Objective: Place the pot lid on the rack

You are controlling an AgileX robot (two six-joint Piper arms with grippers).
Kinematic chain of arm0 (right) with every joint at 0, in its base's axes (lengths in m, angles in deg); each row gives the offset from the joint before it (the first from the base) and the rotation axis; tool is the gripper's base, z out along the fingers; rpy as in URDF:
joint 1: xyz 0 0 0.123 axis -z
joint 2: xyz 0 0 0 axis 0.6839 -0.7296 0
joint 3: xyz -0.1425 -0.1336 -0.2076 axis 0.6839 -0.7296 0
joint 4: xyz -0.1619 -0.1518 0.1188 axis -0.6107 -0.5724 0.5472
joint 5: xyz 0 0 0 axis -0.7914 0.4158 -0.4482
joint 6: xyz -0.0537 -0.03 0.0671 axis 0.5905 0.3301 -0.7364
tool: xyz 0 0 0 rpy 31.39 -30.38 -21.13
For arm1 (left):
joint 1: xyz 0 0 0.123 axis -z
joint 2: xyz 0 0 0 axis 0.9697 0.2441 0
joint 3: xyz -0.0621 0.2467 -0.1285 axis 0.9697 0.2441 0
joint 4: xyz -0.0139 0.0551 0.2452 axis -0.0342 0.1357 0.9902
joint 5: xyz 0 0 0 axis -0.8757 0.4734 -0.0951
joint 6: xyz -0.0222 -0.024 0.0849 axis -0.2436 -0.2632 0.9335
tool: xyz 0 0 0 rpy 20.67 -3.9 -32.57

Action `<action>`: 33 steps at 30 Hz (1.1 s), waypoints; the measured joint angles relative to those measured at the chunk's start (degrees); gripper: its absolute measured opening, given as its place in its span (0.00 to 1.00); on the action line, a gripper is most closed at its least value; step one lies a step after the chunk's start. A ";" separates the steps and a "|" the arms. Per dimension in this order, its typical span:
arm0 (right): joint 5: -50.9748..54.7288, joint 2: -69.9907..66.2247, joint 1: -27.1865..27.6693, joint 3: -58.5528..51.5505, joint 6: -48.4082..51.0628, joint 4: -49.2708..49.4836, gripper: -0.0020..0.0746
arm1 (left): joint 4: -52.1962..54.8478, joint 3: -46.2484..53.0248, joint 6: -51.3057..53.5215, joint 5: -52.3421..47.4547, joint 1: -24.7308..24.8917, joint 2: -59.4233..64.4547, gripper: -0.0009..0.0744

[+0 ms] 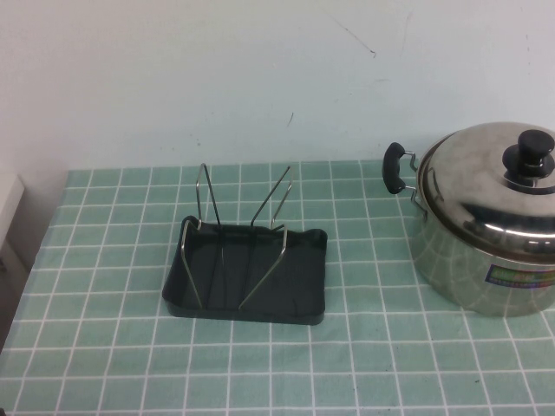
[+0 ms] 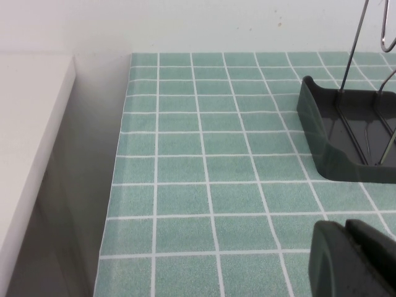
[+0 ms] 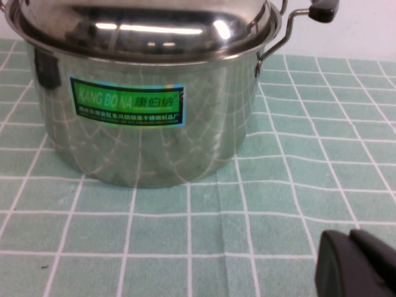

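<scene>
So here's my setup: the pot lid [image 1: 494,178] is sitting on the steel pot [image 1: 486,277] over by the right edge of the counter [image 1: 364,364], black knob [image 1: 531,152] up top, fully seated on the rim as far as I can see. One black side handle [image 1: 395,167] sticks out toward the middle of the counter. From my right wrist view the pot fills the upper left of the frame, green label [image 3: 127,102] facing me, lid [image 3: 142,25] resting on it.

The rack [image 1: 247,273] is well apart from the pot, roughly mid-counter and nearer the far edge than the near one. Black tray, wire prongs [image 1: 208,204] standing upright in a V, nothing resting in them.

My left claw [image 2: 352,260] hangs above the counter near the left edge, with a corner of the rack [image 2: 337,142] ahead of it. Fingers look pressed together, just a thin seam between them, gripping nothing. My right claw [image 3: 359,263] hovers above the green tile cloth just in front of the pot, not touching it, and it's also closed up with nothing in it. Neither claw shows in the high view.
</scene>
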 joint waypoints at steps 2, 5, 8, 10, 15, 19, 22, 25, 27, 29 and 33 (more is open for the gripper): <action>0.00 0.00 0.00 0.00 0.00 0.00 0.02 | 0.02 0.00 -0.15 0.00 0.00 0.00 0.01; 0.00 0.00 0.00 0.00 0.00 0.00 0.02 | 0.12 0.00 -0.11 -0.04 0.00 0.00 0.01; 0.00 0.00 0.00 0.00 0.00 0.00 0.02 | 0.12 0.00 -0.11 -0.13 0.00 0.00 0.01; 0.00 0.00 0.00 0.00 0.00 0.00 0.02 | 0.12 0.00 -0.11 -0.13 0.00 0.00 0.01; 0.00 0.00 0.00 0.00 0.00 0.00 0.02 | 0.12 0.00 -0.11 -0.13 0.00 0.00 0.01; 0.00 0.00 0.00 0.00 0.00 0.00 0.02 | 0.12 0.00 -0.11 -0.13 0.00 0.00 0.01; -0.48 0.00 0.00 0.00 0.00 0.00 0.02 | 0.13 0.00 -0.11 0.41 0.00 0.00 0.01; -2.44 0.00 0.00 -0.27 0.00 0.00 0.02 | 0.24 0.11 -0.11 1.91 0.00 0.00 0.01; -4.91 0.00 0.00 -0.36 0.00 0.00 0.02 | 0.24 0.18 -0.11 3.11 0.00 0.00 0.01; -8.12 0.00 0.00 -0.36 0.00 0.00 0.02 | 0.24 0.18 -0.11 5.73 0.00 0.00 0.01; -17.53 0.00 0.00 -0.36 0.00 0.00 0.02 | 0.34 0.18 0.01 13.28 0.00 0.00 0.01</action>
